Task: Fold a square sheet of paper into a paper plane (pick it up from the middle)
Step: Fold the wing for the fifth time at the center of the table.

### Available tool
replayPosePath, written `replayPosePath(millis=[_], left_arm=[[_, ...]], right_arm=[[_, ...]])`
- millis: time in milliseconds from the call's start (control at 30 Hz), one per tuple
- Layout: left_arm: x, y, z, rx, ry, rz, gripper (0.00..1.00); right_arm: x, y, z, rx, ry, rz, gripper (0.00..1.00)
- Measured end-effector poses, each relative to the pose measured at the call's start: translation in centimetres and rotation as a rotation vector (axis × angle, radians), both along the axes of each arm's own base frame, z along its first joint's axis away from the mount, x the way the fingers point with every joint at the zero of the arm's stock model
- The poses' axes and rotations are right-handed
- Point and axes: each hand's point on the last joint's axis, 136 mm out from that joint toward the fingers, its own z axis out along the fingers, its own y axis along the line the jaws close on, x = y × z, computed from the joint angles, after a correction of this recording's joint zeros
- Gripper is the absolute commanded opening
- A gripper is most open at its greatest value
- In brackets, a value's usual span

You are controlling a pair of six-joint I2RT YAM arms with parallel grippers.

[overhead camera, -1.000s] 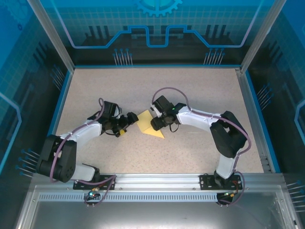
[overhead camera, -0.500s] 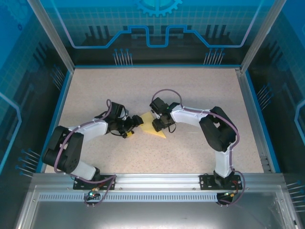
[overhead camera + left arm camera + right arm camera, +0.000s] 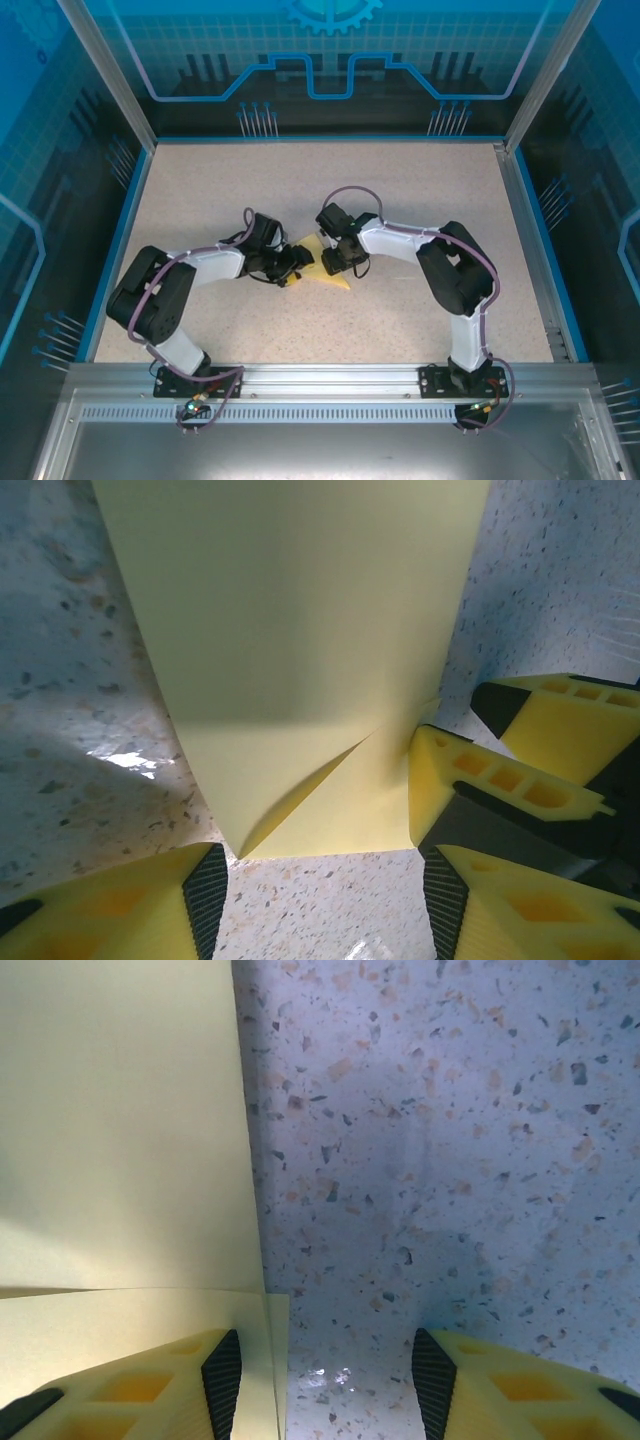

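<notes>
The pale-yellow sheet of paper lies folded on the speckled table, its point toward the lower right. My left gripper is at its left edge and my right gripper at its right. In the left wrist view the sheet of paper has a diagonal flap. My left gripper stands open, with bare table between its fingers just short of the edge. The right gripper's yellow fingers press on the sheet's corner. My right gripper is open, its left finger over the paper. A paper plane is out of view.
The speckled table is ringed by a blue rim with transparent walls. Both arms bend inward from their bases on the near rail. Bare tabletop lies to the right of the sheet.
My left arm has reached right up to the paper's edge, its jaws narrowing. The right gripper has lowered onto the sheet and narrowed a little.
</notes>
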Motion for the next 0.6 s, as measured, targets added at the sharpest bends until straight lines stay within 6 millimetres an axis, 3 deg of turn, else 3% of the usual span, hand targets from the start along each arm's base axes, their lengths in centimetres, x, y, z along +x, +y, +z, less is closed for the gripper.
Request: replayPosePath(millis=[300, 600], left_arm=[[0.03, -0.13, -0.62, -0.046, 0.044, 0.091, 0.51], [0.51, -0.36, -0.89, -0.091, 0.050, 0.147, 0.34]], right_arm=[[0.13, -0.02, 0.00, 0.031, 0.021, -0.020, 0.51], [0.16, -0.06, -0.07, 0.049, 0.030, -0.026, 0.51]])
